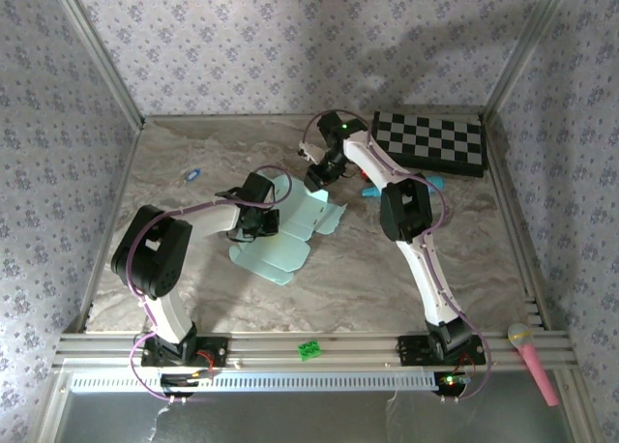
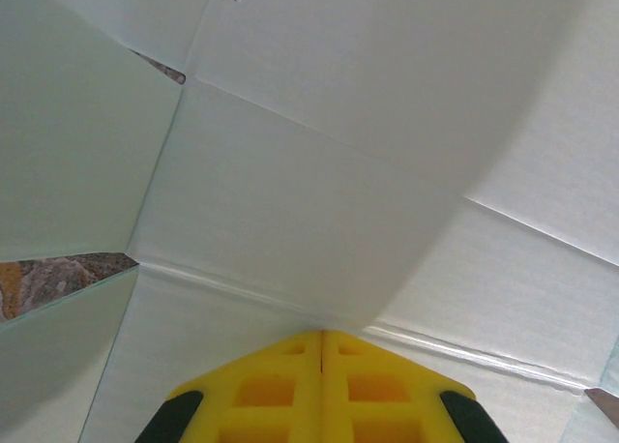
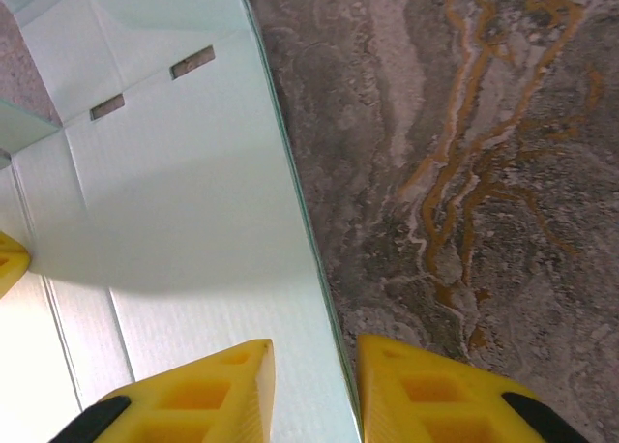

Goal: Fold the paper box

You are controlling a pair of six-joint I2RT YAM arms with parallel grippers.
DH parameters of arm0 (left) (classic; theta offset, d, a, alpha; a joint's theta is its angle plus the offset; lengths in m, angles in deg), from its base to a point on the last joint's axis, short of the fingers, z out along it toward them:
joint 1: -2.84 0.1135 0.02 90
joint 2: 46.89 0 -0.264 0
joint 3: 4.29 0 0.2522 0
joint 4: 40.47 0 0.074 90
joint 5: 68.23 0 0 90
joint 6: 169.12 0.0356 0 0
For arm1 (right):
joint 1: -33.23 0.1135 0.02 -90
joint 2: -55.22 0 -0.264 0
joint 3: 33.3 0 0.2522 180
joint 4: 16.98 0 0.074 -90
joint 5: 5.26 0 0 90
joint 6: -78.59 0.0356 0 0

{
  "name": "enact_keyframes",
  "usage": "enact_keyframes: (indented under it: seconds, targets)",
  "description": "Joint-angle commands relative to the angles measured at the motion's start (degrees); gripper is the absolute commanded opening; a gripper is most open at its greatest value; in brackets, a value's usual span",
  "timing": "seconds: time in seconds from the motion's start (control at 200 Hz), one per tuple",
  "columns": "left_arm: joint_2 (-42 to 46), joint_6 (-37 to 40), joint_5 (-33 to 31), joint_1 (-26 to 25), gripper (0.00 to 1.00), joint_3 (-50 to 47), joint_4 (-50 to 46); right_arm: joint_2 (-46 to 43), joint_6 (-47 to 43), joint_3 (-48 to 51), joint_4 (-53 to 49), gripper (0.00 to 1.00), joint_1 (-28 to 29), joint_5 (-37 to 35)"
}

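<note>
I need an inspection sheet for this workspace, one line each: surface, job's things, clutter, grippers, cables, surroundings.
Surface: marble-patterned table, no spill seen.
Job's things: pale green paper box, an unfolded sheet mid-table.
Clutter: checkerboard at the far right; small blue thing at the far left; teal thing beside the right arm; green piece on the near rail; pink toy microphone at the near right corner.
Grippers: left gripper shut, tips on the sheet; right gripper open, fingers either side of the sheet's edge.
Cables: purple cables along both arms, no snag seen.
Surroundings: flowered wallpaper walls, metal frame posts.
</note>
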Motion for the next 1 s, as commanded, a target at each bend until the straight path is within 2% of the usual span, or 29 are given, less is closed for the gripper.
enact_keyframes:
  seconds: [0.0, 0.215, 0.335, 0.45, 0.695, 0.775, 0.9, 0.995]
  targets:
    - [-1.5, 0.1, -0.1, -0.2, 0.00, -1.7, -3.1, -1.5, -1.3, -1.7, -3.1, 0.24, 1.1, -0.3]
    - [-1.3, 0.0, -0.2, -0.2, 0.00, -1.8, -3.1, -2.6, -1.8, -1.6, -2.1, 0.11, 1.9, -4.4]
    - [-0.9, -0.2, 0.3, -0.2, 0.00, -1.8, -2.8, -4.2, -2.9, -0.7, -0.1, 0.06, 2.7, -9.4]
    - [1.2, -0.3, 0.6, -0.2, 0.00, -1.7, -2.8, -7.1, -5.2, 3.2, 4.3, 0.04, 3.6, -15.2]
    - [11.4, -2.0, -2.3, 1.0, 0.34, -4.8, -2.3, -17.3, -13.4, 19.0, 21.9, 0.02, 5.7, -24.5]
    - [14.2, -2.5, -2.4, 2.4, 0.39, -7.1, -1.6, -19.9, -16.3, 23.2, 27.0, 0.02, 6.4, -26.8]
    - [15.9, -2.7, -2.2, 4.7, 0.40, -10.8, -0.6, -22.4, -20.8, 27.8, 32.5, 0.02, 7.7, -29.0]
    - [15.0, -2.6, 0.9, 6.2, 0.31, -13.3, 2.0, -23.0, -22.2, 28.6, 33.5, 0.01, 8.6, -30.7]
